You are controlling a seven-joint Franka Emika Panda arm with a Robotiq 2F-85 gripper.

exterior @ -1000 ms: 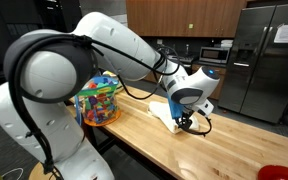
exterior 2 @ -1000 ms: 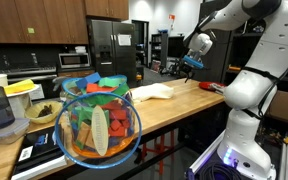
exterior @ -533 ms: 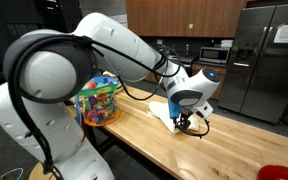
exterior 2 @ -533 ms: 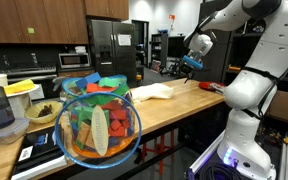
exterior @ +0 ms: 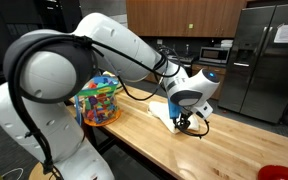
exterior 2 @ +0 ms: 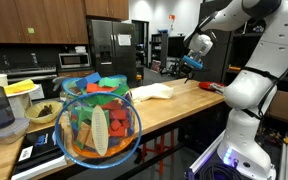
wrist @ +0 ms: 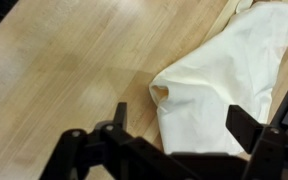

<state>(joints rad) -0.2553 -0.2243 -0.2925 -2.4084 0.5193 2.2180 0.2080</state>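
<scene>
Wrist view: the gripper [wrist: 182,126] has its jaws spread fully wide and holds nothing. In view lies the cream cloth [wrist: 222,75] — crumpled, with one folded corner pointing between the two fingers [wrist: 119,116]. The cloth rests on the wooden countertop [wrist: 64,70]. In both exterior views the gripper [exterior: 190,122] [exterior 2: 191,64] hangs above the countertop, clear of the cloth. A plastic tub of colourful toys [exterior: 97,101] stands farther along the countertop — well apart from the cloth.
</scene>
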